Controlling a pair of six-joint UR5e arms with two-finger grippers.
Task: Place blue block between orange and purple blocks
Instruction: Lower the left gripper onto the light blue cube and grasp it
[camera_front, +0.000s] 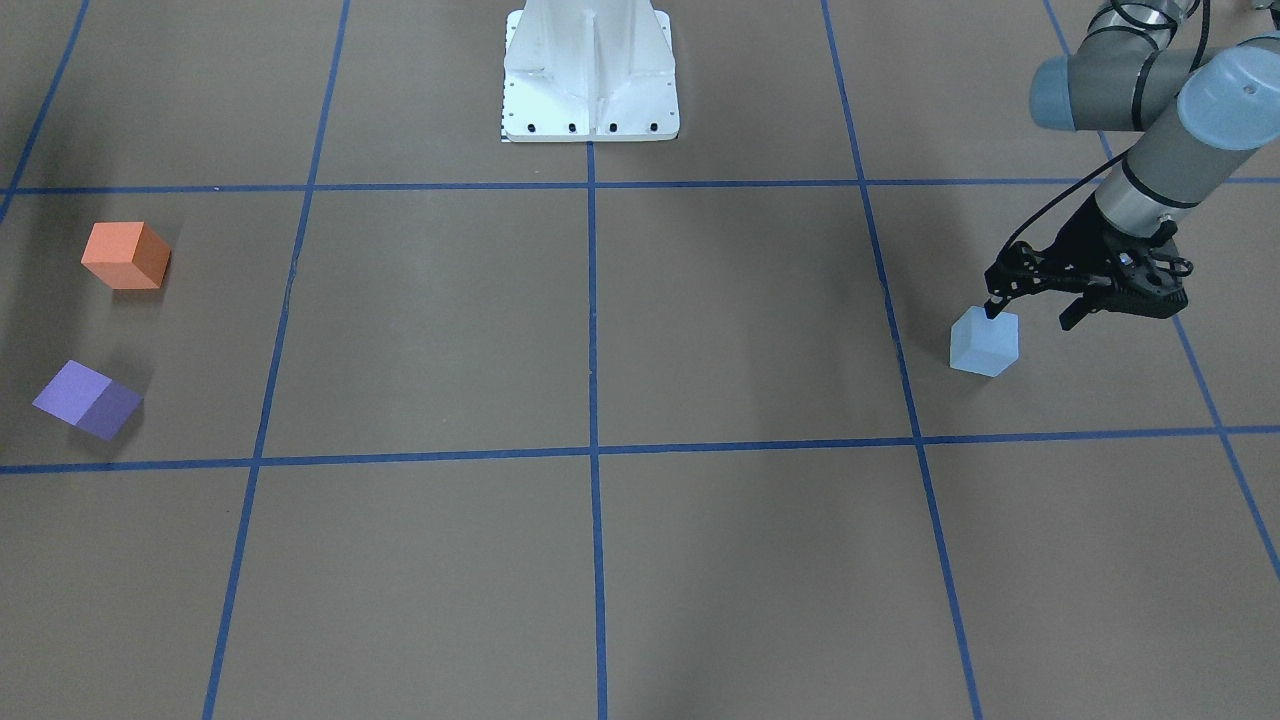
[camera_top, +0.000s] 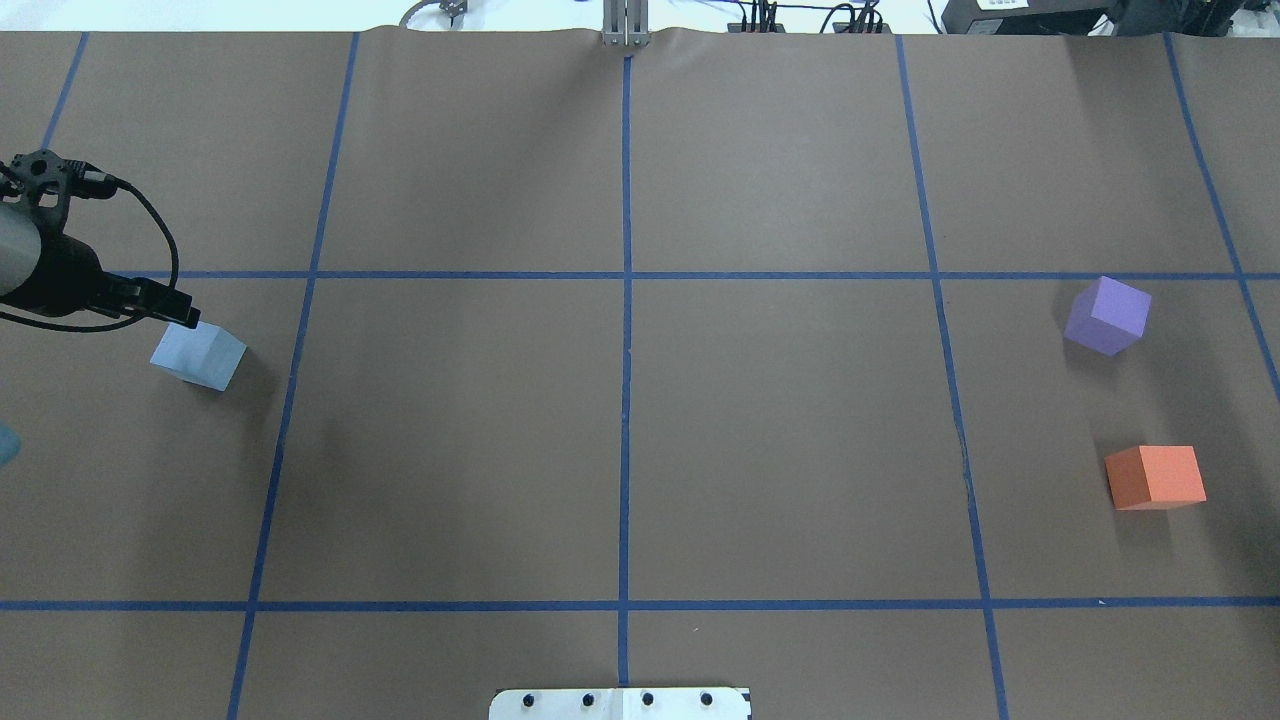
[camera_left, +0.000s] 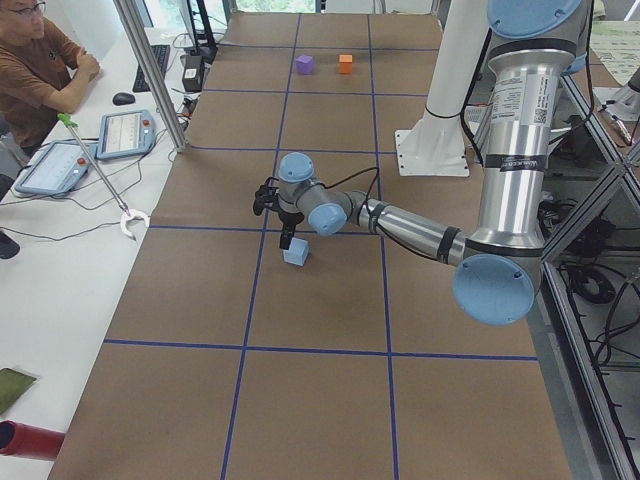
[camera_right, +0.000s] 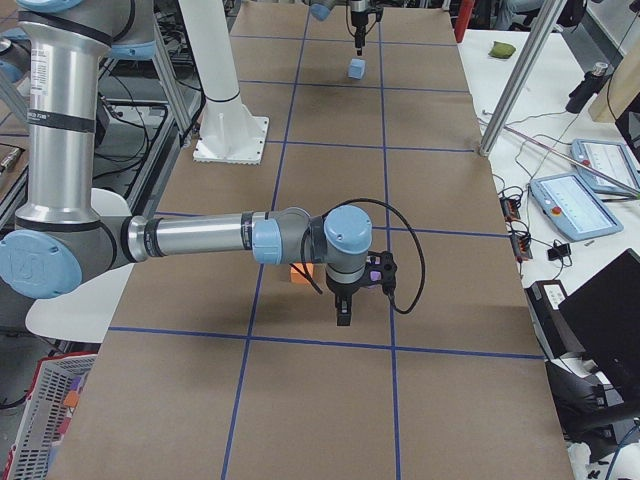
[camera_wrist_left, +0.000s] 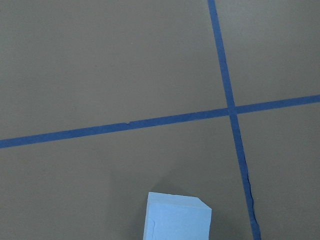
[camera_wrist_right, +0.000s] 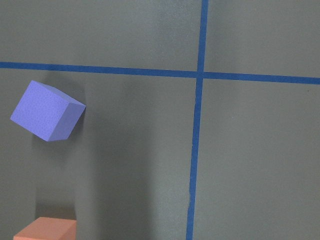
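Note:
The blue block sits on the brown table at my left side; it also shows in the overhead view and at the bottom of the left wrist view. My left gripper is open and hovers just above and behind it, one fingertip over the block's back edge. The orange block and the purple block lie apart at the far right side, both also in the right wrist view: purple, orange. My right gripper hangs above them; I cannot tell if it is open or shut.
The white robot base stands at the table's middle edge. Blue tape lines grid the brown surface. An operator sits at a side bench with tablets and a hooked pole.

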